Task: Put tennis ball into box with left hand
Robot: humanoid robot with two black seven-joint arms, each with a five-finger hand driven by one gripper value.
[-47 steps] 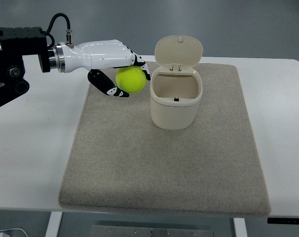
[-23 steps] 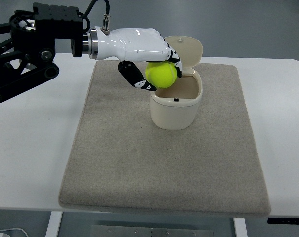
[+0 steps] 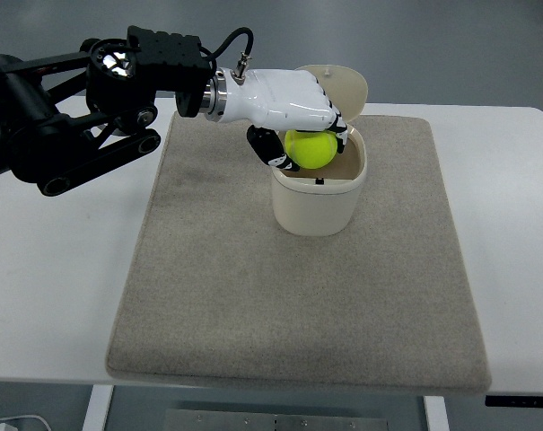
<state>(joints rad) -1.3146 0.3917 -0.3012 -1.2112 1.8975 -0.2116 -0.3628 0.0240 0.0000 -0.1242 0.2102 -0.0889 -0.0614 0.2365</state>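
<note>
White tabletop (image 3: 56, 269) is seen beneath a grey-beige mat (image 3: 298, 296), with a dull grey floor showing beyond the far edge. On the mat a cream box (image 3: 318, 199) is stood upright, its hinged lid (image 3: 350, 85) tipped back and open behind the left robot hand (image 3: 293, 108). That robot hand, carried on an arm entering from the left edge, is closed around the tennis ball (image 3: 310, 148), which is gripped from above and from the arm's side by the white palm and the dark-jointed fingers (image 3: 267, 148). The ball is held directly under the palm and just over the mouth of the box, apparently already partly within the rim; whether it touches the rim cannot be told. The relation on which the next move depends is judged to be vertical: the box opening lies straight below the ball, so that only a loosening of the fingers seems to be called for, with the nearer wall of the box lying close to the thumb side. Being round, the ball offers no long axis to be aligned. No right robot hand is shown. No brand, label or legible writing is made out on ball, box or arm.
</note>
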